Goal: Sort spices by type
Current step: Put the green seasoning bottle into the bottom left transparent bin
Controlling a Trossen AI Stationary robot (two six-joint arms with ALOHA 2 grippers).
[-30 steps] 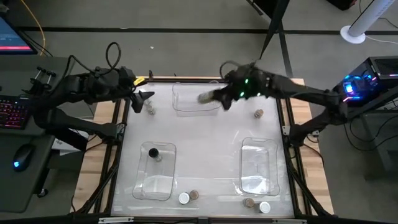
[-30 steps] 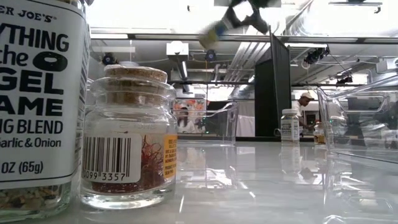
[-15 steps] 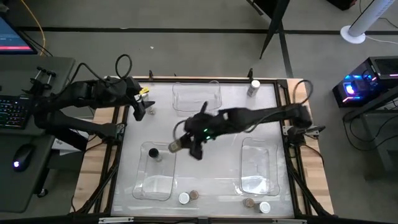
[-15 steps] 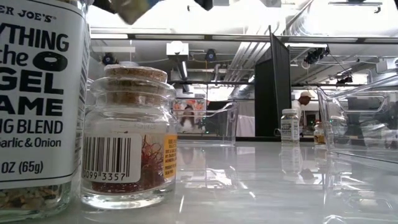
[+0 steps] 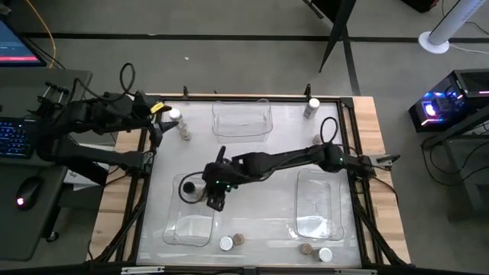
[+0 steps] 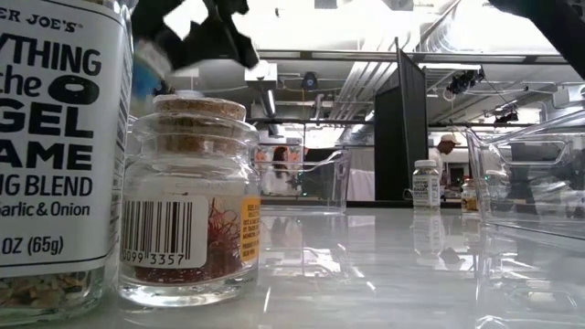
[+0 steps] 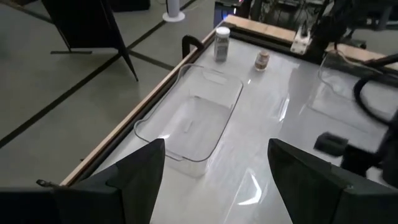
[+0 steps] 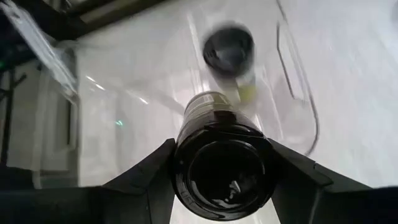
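Black-lidded jar [image 8: 222, 163] is pinched in the right tool [image 5: 215, 192] above the near-left bin [image 5: 177, 221]. Delivery step; next, lower and release beside the black-lidded jar already inside [image 8: 229, 50]. Left tool [image 7: 214, 177] idles spread.

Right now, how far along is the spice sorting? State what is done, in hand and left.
Done: one black-lidded jar sits in the left front bin. In hand: the right jaws hold a second black-lidded jar above that bin. Left: white-lidded jars and tan-lidded jars stand loose on the table.

Robotics lab: exposed ceiling ducts [image 6: 366, 91], computer keyboard [image 5: 15, 137], cables.
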